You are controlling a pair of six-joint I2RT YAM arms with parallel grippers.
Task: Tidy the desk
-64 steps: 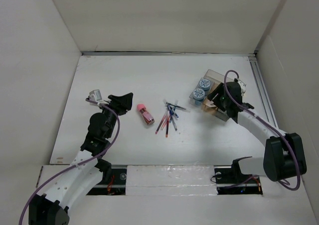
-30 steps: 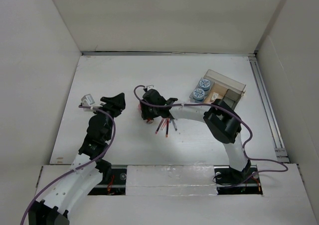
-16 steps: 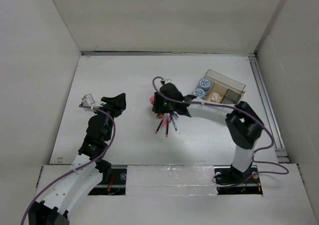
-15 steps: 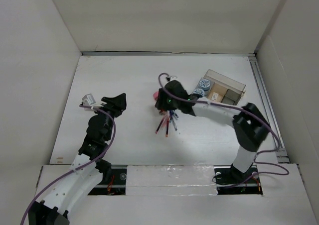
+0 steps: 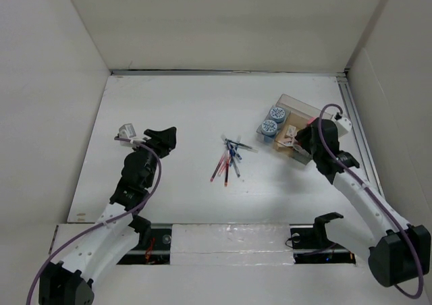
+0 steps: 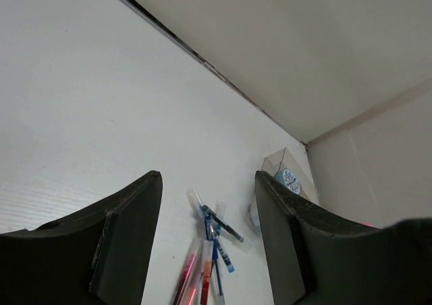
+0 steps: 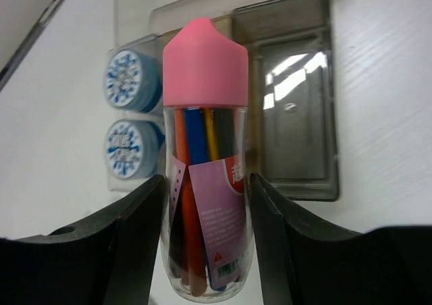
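The white desk (image 5: 175,102) holds a loose pile of pens (image 5: 228,160) at its middle. My right gripper (image 5: 299,138) is shut on a clear pink-capped tube of pens (image 7: 206,150) and holds it over the clear compartment tray (image 5: 312,111) at the right; the tray also shows in the right wrist view (image 7: 293,102). Two blue tape rolls (image 5: 273,119) sit in the tray's left part. My left gripper (image 5: 164,138) is open and empty at the left of the desk, its jaws framing the pens (image 6: 209,251) from a distance.
White walls enclose the desk on three sides. A metal rail (image 5: 358,136) runs along the right edge, close behind the tray. The right wrist view shows the tape rolls (image 7: 128,113) left of the tray's two smoky compartments.
My right arm took the pink-capped tube from left of the pens and carried it right, over the tray. The left arm shifted only slightly.
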